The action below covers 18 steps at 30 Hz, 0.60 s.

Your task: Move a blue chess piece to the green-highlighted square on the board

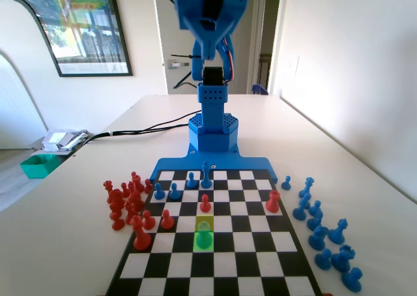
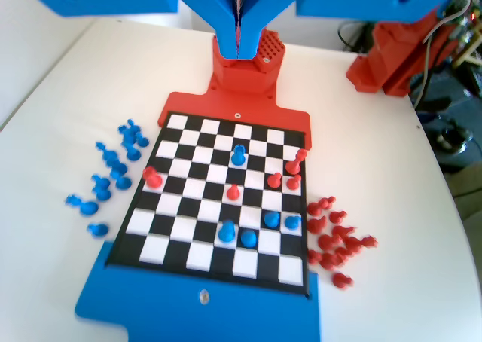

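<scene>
Here, blue chess piece standing on the green-highlighted square, fingers pressed together high above the board, no readable writing.

Arm top cut off; green-highlighted square tints pawn.

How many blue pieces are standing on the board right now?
5. Four blue pieces cluster at the board's far end, fixed view; the blue chess piece stands on the green-highlighted square. None seems hidden.
</scene>
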{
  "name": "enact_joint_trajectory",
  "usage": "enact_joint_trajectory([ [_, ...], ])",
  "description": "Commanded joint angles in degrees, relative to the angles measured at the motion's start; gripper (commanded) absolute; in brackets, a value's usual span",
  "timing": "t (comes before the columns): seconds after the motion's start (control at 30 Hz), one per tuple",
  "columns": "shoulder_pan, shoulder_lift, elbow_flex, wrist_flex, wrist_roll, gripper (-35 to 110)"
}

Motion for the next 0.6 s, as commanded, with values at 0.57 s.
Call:
enact_joint_trajectory([
  [0.57,-2.5,35.9,24.0,-1.2,-3.6,1],
])
